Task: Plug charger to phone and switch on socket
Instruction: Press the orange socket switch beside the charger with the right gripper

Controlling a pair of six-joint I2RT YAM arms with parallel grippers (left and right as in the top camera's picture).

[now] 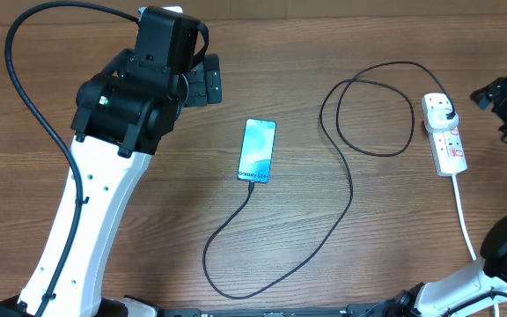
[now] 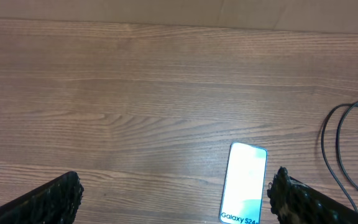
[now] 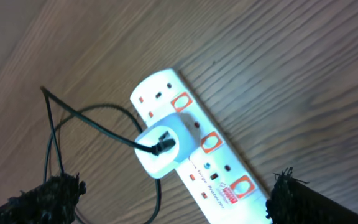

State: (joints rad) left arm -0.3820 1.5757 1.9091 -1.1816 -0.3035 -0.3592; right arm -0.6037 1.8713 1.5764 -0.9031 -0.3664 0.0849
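Phone lies flat on the wooden table, screen up and glowing light blue, with the "Galaxy" text at the end nearer the robot bases. In the left wrist view I see the same phone low in frame, text end cut by the edge.

Charger is a thin black cable. Its tip meets the phone's text end, touching the edge; I cannot tell whether it is fully seated. From the phone the cable drops toward the bases, curves round, climbs away on the phone's right and makes a big loop there. The other end goes into a white adapter block.

Socket is a white power strip well to the phone's right, beyond the loop. The adapter sits in one of its outlets. In the right wrist view the strip shows red-framed switches beside each outlet; I cannot tell which way they are set. Its thick white cord runs off toward the bases, far right of the phone.

Left gripper hangs up and left of the phone, apart from it. Wrist view shows this claw spread wide, nothing between the fingers, the phone just inside the right finger.

Right gripper is farthest from the phone, just past the socket's right side. Wrist view shows it released too, fingers wide apart, above the strip, grasping nothing.
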